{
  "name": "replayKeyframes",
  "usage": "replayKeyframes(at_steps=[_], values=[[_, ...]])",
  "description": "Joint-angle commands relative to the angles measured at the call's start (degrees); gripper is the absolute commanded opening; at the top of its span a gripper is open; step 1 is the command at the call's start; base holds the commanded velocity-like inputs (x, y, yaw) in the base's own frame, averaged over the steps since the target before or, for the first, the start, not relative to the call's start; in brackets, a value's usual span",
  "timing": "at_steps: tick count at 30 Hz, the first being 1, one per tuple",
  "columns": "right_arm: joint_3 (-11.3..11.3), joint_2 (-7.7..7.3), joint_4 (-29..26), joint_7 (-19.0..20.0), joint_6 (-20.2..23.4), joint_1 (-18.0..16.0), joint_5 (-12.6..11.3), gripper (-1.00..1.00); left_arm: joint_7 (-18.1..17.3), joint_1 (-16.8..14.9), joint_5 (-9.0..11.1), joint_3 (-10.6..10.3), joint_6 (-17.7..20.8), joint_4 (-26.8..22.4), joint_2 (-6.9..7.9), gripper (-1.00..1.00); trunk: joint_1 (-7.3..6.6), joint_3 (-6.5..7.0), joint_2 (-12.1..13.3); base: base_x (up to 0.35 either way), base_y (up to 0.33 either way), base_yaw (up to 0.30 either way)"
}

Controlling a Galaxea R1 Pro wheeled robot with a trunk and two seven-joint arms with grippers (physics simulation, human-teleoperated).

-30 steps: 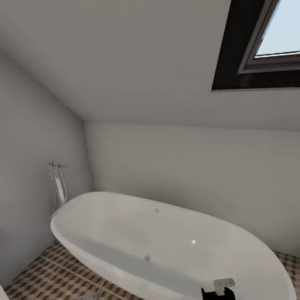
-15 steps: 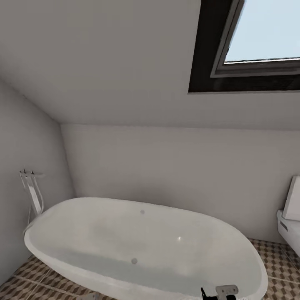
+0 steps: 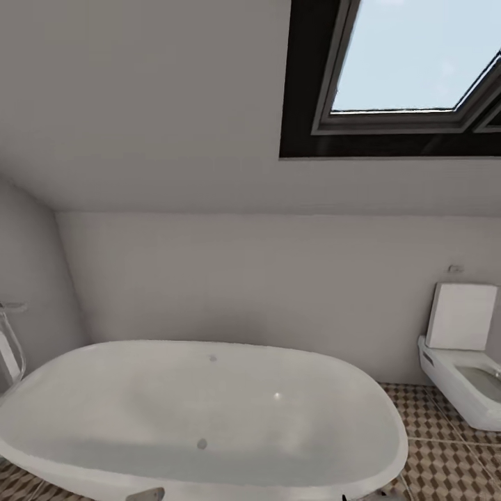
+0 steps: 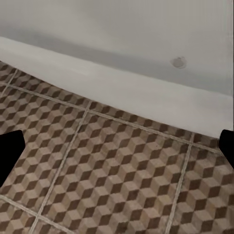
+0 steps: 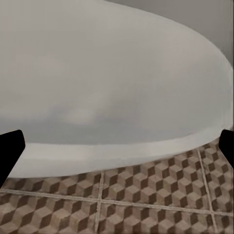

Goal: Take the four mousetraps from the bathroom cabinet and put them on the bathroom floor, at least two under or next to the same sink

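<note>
1. Bathroom floor tiles, brown and beige cubes, lie right under my left pincer; its dark fingertips sit wide apart at the frame edges, holding nothing.
2. My right pincer is likewise spread wide and empty, over floor beside the white bathtub.
3. From the head view, the tub is cut off at the bottom edge.
4. Beyond it, a toilet is partly cropped by the right edge, with a skylight above.
</note>
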Motion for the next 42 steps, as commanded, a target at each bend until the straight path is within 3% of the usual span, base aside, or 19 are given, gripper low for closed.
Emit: replayKeyframes(at_steps=[1, 17, 27, 42], values=[[-0.15, -0.02, 0.26, -0.75, -0.28, -0.08, 0.62, 1.0, 0.11, -0.06, 0.35, -0.49, -0.34, 0.23, -0.04, 1.0, 0.03, 0.01, -0.05, 0.0, 0.0, -0.272], [-0.14, -0.03, 0.29, -4.2, -0.92, -0.02, 0.62, 1.0, 0.11, 0.44, 0.35, -0.49, -0.81, 0.23, 0.05, 1.0, 0.03, 0.6, -0.05, 0.0, 0.0, -0.262], [-0.14, -0.08, 0.25, -4.26, -0.75, 0.06, 0.67, 1.0, 0.89, 1.99, 0.35, -0.49, -7.06, 0.23, 0.13, 1.0, 0.03, 1.03, -0.05, 0.0, 0.0, -0.26], [-0.05, 0.0, 0.24, -4.12, -0.23, 0.07, 0.7, 1.0, 0.77, 2.43, 0.35, -0.49, -7.89, 0.23, -0.2, 1.0, 0.03, 1.58, -0.05, 0.0, 0.0, -0.259]])
